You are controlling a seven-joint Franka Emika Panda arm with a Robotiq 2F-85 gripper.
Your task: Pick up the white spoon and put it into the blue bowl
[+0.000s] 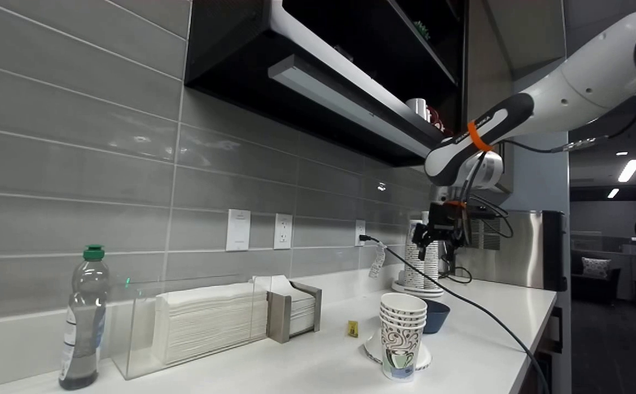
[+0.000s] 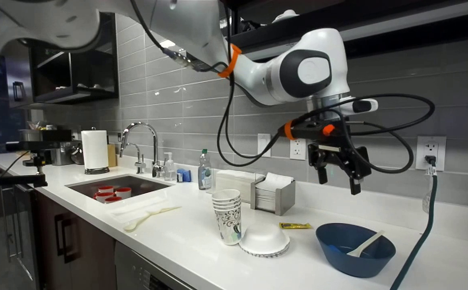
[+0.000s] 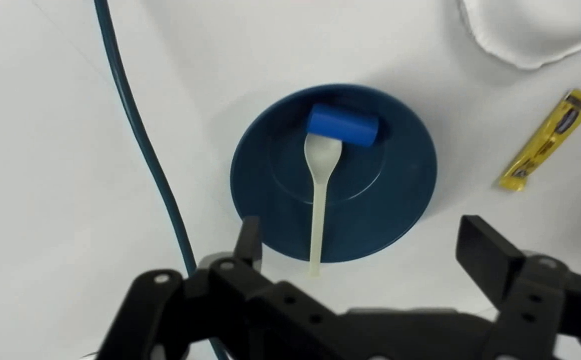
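Note:
The blue bowl [image 2: 357,264] stands on the white counter and shows in the wrist view [image 3: 395,200]. In an exterior view it is partly hidden behind cups [image 1: 435,318]. A white spoon [image 3: 319,200] lies in the bowl, its handle leaning over the rim; it also shows in an exterior view [image 2: 366,244]. A blue cylinder [image 3: 343,125] lies in the bowl against the spoon's head. Another pale spoon-like utensil [image 2: 150,216] lies on the counter near the sink. My gripper [image 2: 338,183] is open and empty, well above the bowl; its fingers show in the wrist view [image 3: 363,232].
Stacked paper cups [image 2: 228,217] and upturned white bowls [image 2: 264,240] stand beside the blue bowl. A yellow packet [image 2: 295,225] lies behind them. A dark cable [image 2: 419,241] runs past the bowl. A napkin holder [image 2: 274,195] stands by the wall. A shelf [image 1: 351,82] hangs above.

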